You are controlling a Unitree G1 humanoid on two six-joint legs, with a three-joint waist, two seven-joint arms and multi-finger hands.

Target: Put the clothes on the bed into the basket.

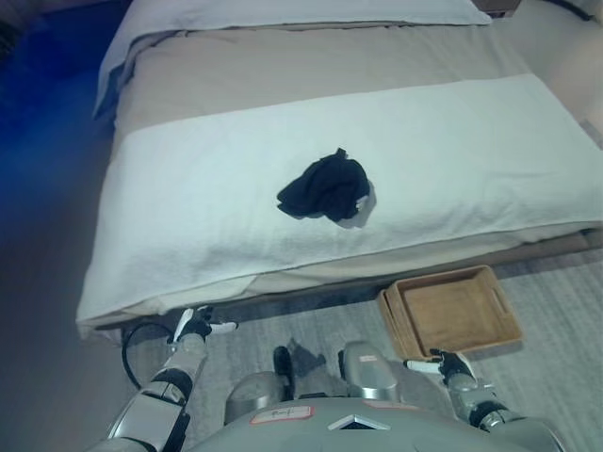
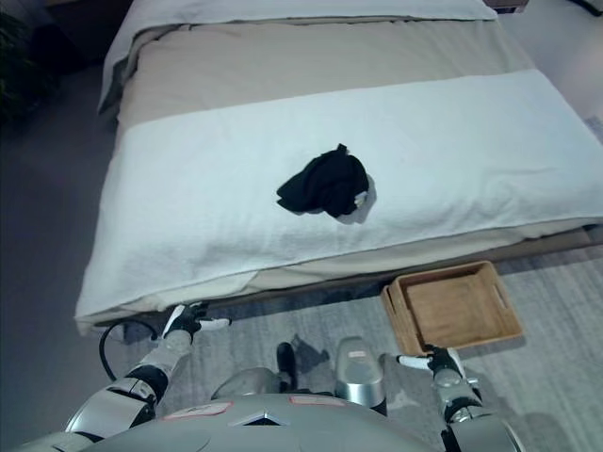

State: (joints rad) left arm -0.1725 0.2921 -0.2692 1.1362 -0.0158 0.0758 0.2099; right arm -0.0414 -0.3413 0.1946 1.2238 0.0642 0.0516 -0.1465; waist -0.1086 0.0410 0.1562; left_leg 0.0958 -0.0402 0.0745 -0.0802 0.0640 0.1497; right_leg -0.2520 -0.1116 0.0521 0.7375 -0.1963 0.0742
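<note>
Clothes (image 1: 325,187), seen as one crumpled black bundle with a scrap of white at its right side, are found on the bed, not in the basket. Nearest the camera, the left hand (image 1: 195,326) is held low over the grey carpet (image 2: 556,377), close to the bed's near left corner, its fingers relaxed and spread, nothing grasped and nothing touched. The right hand (image 2: 441,362) is seen at the lower right, just in front of the basket's near rim, fingers loosely extended and empty; whether the rim is grazed cannot be told. Just beyond it the wooden basket (image 2: 401,310) is set on the carpet, against the foot edge of the bed, with only bare boards shown inside. A strip of open carpet is left between the two hands and to the basket's right. Further off, the bed (image 1: 311,56) is covered across its foot end by a white blanket (image 1: 188,188), whose near edge overhangs the mattress. The black bundle lies about centred on that blanket, well apart from every edge. At the far end a pale pillow (image 2: 283,9) is laid.
</note>
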